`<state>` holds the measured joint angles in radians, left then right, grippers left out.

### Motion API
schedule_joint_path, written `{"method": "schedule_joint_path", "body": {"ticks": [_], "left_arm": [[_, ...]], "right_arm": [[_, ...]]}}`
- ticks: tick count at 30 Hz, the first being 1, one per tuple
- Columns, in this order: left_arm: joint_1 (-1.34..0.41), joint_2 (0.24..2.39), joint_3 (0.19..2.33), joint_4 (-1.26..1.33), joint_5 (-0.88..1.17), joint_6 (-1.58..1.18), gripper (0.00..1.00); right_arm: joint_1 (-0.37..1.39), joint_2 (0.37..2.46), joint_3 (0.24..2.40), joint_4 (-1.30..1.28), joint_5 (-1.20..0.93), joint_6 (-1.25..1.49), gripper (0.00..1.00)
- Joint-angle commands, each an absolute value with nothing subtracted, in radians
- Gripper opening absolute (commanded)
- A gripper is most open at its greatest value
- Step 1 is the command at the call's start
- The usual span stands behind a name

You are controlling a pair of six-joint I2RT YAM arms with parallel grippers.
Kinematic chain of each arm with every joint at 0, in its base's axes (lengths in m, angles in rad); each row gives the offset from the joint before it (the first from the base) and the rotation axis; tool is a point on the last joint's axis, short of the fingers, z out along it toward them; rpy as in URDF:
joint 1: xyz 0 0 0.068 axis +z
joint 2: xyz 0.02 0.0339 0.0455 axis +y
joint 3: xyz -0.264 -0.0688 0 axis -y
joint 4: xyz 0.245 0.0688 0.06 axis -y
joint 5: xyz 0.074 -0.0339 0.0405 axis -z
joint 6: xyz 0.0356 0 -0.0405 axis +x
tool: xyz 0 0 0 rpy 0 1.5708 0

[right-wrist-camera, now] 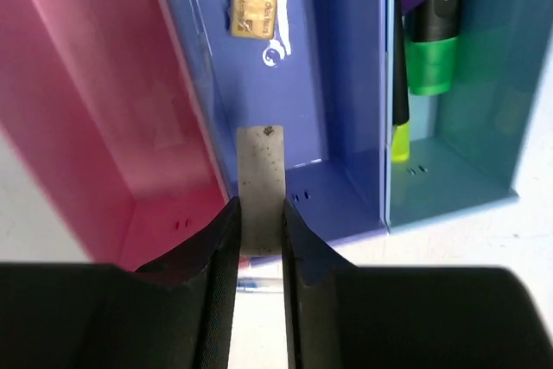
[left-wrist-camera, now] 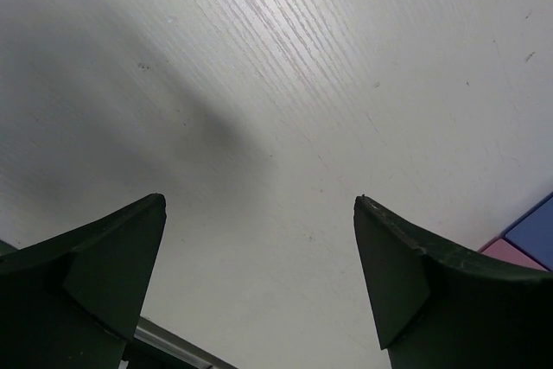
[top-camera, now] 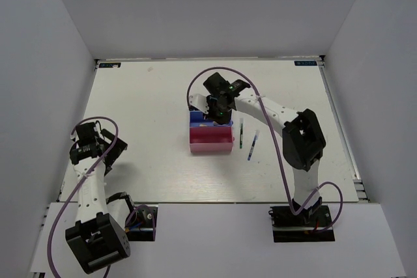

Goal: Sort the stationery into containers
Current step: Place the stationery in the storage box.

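Right gripper (right-wrist-camera: 259, 211) clamped on a beige eraser (right-wrist-camera: 261, 162), poised above the darker blue bin (right-wrist-camera: 346, 84), near its shared wall with the pink bin (right-wrist-camera: 86, 84). Best centred over the blue floor before release. Left gripper (left-wrist-camera: 259, 200) gapes wide, holding nothing.

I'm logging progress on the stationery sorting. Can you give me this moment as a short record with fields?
right claw: shut on the held eraser, above the dark blue bin
left claw: open, holding nothing, over bare table
dark blue bin: second eraser lying inside
teal bin: highlighters with green, yellow and purple ends
pink bin: nothing visible in the part shown
pens: two, on the table beside the bins, on the right arm's side
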<state>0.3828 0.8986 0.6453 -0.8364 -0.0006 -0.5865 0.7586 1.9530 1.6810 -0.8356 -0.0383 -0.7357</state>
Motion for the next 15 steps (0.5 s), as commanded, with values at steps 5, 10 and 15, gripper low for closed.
{"method": "schedule_joint_path", "body": {"ticks": [5, 10, 15], "left_arm": [[0.377, 0.899, 0.640, -0.819, 0.026, -0.571, 1.00], [0.380, 0.904, 0.638, -0.816, 0.035, -0.569, 1.00], [0.380, 0.904, 0.634, -0.804, 0.064, -0.560, 0.95]], "right_arm": [[0.747, 1.987, 1.759, -0.822, -0.041, -0.703, 0.55], [0.735, 1.925, 1.756, -0.818, -0.041, -0.670, 0.59], [0.715, 1.819, 1.717, -0.766, 0.068, -0.505, 0.00]]}}
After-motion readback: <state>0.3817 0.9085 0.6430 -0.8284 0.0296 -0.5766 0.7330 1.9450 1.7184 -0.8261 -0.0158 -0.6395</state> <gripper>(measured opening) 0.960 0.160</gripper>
